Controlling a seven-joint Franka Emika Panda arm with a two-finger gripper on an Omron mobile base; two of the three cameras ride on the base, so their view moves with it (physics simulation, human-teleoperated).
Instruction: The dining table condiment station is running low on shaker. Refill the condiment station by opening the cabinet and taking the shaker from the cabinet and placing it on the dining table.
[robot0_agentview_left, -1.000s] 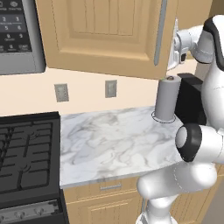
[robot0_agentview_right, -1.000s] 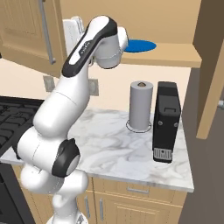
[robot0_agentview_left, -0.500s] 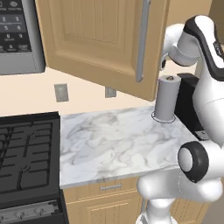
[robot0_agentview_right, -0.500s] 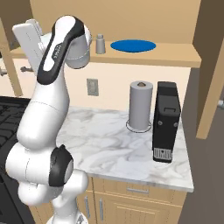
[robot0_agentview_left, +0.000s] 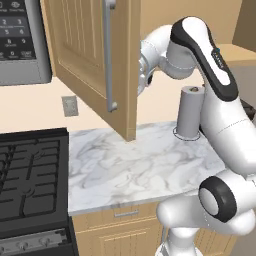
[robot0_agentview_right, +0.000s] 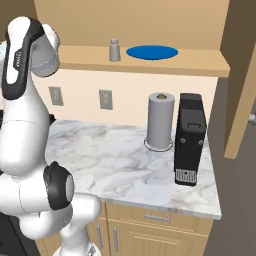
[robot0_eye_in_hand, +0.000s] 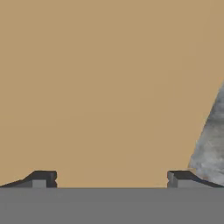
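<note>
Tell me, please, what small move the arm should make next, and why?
Probably draw the hand back from the cabinet door and swing toward the shaker. The door already stands wide open, the shaker sits exposed on the shelf beside the blue plate, and the hand is open, holding nothing.

Matt light wood is seen on the cabinet (robot0_agentview_left: 82, 60), brushed silver metal on its handle (robot0_agentview_left: 107, 55), and glossy veined marble on the bench (robot0_agentview_right: 115, 160).

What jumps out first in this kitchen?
A big white robot arm reaches up behind a wide-open cabinet door. On the open shelf a bright blue plate lies beside a small grey shaker. Below them, on the marble counter, a paper-towel roll stands next to a black appliance.
</note>
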